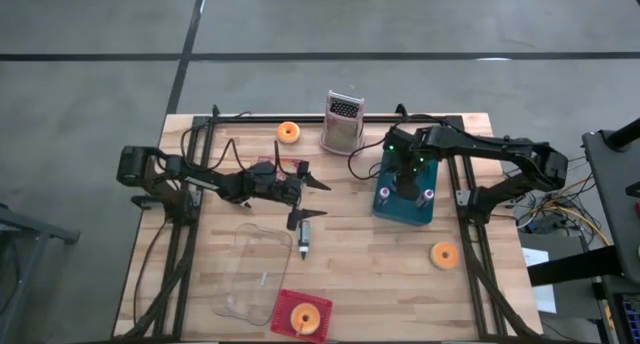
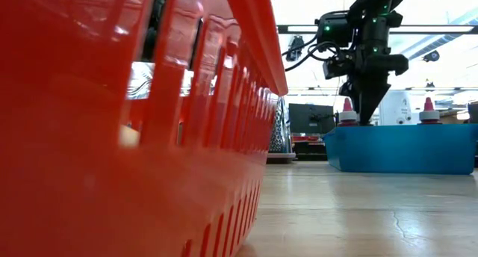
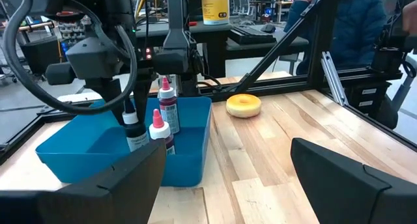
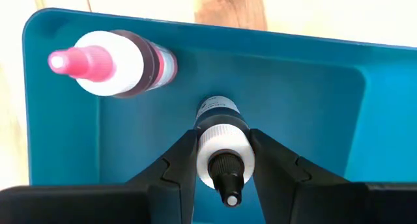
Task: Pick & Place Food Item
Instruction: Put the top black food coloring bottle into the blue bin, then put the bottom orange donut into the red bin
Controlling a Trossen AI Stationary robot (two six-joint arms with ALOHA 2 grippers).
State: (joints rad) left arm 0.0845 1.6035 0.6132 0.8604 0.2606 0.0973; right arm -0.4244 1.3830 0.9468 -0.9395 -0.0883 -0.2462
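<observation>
From above, a wooden worktop (image 1: 400,274) carries a blue bin (image 1: 404,199) on its right half. The right gripper (image 1: 404,189) points straight down into the bin, so it can take a bottle by its neck. Orange doughnuts, the likely food items, lie scattered: one at the far edge (image 1: 288,132), one near the right edge (image 1: 444,254), and one in a red basket (image 1: 301,315) at the near edge, which is probably where food items are being collected. A metal grater (image 1: 341,121) stands near the far edge and a clear tray (image 1: 255,274) lies beside the basket. The left gripper (image 1: 300,196) waits mid-worktop with its fingers spread wide, holding nothing.

From table height, the red basket's slatted wall (image 2: 149,137) fills the left side. Beyond it the right gripper (image 2: 367,107) dips into the blue bin (image 2: 399,149), with pink-capped bottles (image 2: 346,111) showing above the rim.

From the left wrist, the wide fingers (image 3: 352,178) frame the blue bin (image 3: 98,152) and a doughnut (image 3: 244,105) lying just beside it.

From the right wrist, the fingers (image 4: 273,162) are narrowed around the white collar of a black-tipped bottle (image 4: 223,146), gripping it upright. A pink-capped bottle (image 4: 111,62) stands apart in the bin's corner.
</observation>
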